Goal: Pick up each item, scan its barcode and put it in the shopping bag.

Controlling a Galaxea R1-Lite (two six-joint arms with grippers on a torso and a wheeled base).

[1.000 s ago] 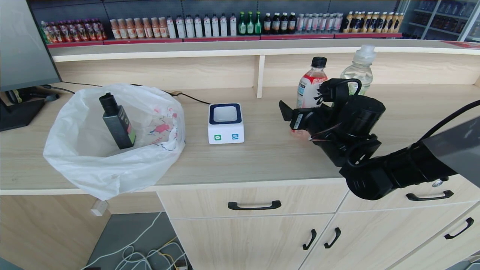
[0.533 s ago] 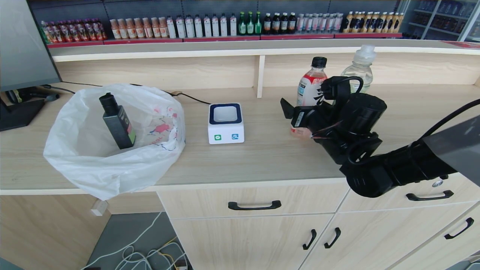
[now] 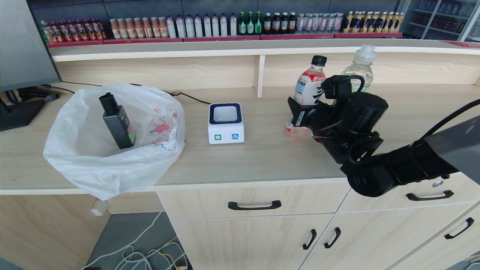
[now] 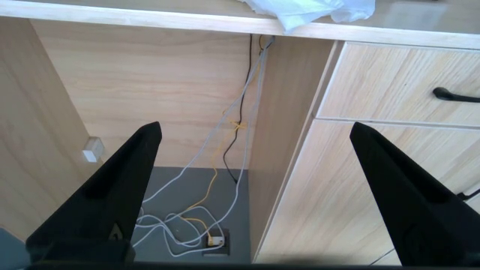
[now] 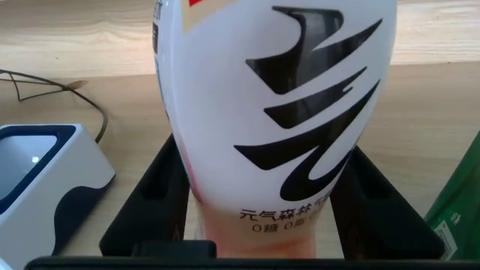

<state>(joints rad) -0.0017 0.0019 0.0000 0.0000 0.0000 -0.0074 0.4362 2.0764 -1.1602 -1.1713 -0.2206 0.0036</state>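
A pink drink bottle with a black cap and a white label leans on the counter, right of the white scanner box. My right gripper is shut on its lower body. In the right wrist view the bottle sits between the two black fingers, with the scanner off to one side. The white shopping bag stands at the counter's left end with a dark bottle inside. My left gripper hangs open below counter height, facing the cabinet front.
A clear bottle with a pale cap stands just behind the right gripper. A monitor base and cables lie at the far left. A raised back ledge with a divider bounds the counter. Drawers with black handles are below.
The right gripper's fingers have closed in on the pink bottle. The bottle now leans, its cap about where it was and its base shifted left. The bag and scanner are unchanged.
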